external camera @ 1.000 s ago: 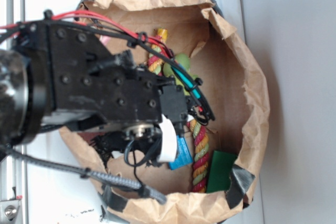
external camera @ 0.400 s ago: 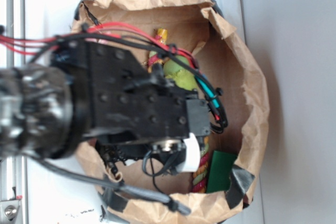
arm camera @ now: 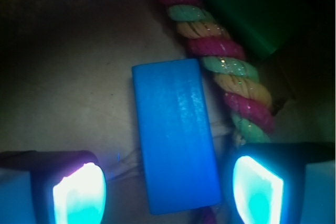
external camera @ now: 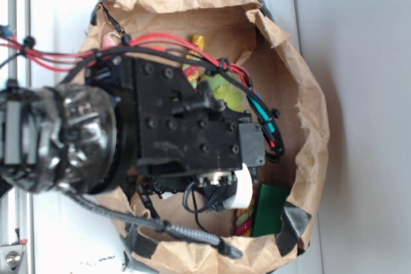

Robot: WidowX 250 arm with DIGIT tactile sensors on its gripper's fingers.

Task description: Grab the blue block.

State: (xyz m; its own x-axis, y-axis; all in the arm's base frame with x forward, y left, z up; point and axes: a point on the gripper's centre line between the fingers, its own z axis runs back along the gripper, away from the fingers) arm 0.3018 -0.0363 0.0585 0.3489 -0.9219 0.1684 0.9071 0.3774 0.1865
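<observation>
A: What does the wrist view show between the fingers?

B: The blue block (arm camera: pixel 176 137) lies flat there, a smooth rectangular piece of wood with faint grain lines along its length. It sits between the two fingers of the pincer (arm camera: pixel 168 192), a little closer to the right finger (arm camera: pixel 257 187) than to the left one. Both pads glow pale cyan.

A: Is the pincer closed on it?

B: No. The jaws stand spread, with floor visible on each side of the block, so nothing is gripped.

A: What is beside the block?

B: A twisted rope toy (arm camera: pixel 220 66), thick, with pink, mint and yellow strands. It runs diagonally on the right side of the block and passes close to the right finger. Beyond the rope, further from the pincer, is a dark green block (arm camera: pixel 247 9), flat with a matte surface.

A: And from outside?

B: The black arm (external camera: pixel 180 126), with red and black cables, reaches into a crumpled brown paper bag (external camera: pixel 308 107). The arm hides the blue block in this view. The green block (external camera: pixel 270 210) lies just to the right of the white finger (external camera: pixel 243 187), and a short piece of the rope (external camera: pixel 244 219) shows between them. A yellow-green round shape (external camera: pixel 225 94) is partly visible behind the arm; I cannot tell what it is.
</observation>
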